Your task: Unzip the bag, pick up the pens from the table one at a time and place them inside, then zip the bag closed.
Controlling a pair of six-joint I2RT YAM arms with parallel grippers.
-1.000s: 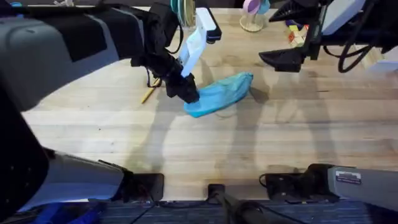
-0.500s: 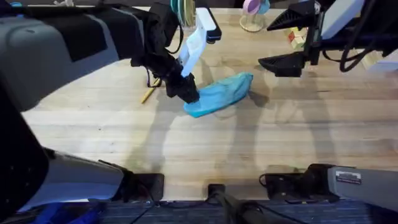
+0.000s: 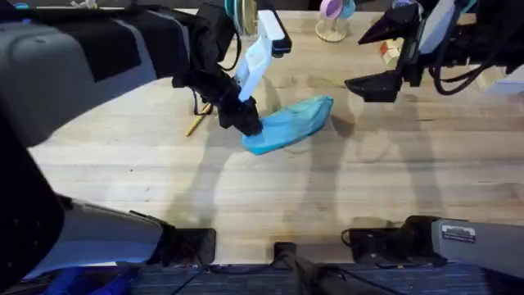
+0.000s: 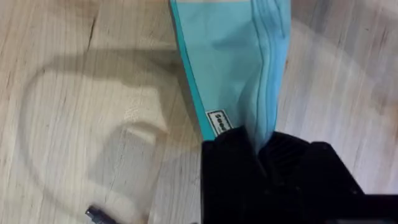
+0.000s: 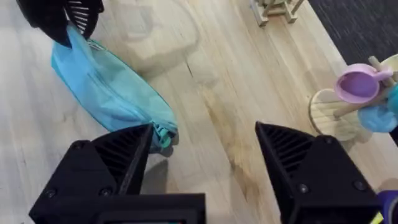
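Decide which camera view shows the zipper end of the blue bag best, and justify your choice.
The right wrist view: the bag lies nearly whole there, its zipper end unobstructed near the open right gripper. The overhead view shows that end small. The left wrist view shows the opposite end, pinched by the left gripper.

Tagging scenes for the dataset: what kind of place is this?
Likely a robot lab workbench: a butcher-block table, a left hand gripping a blue bag, and stray props at the far edge, such as a peg stand with a purple cup.
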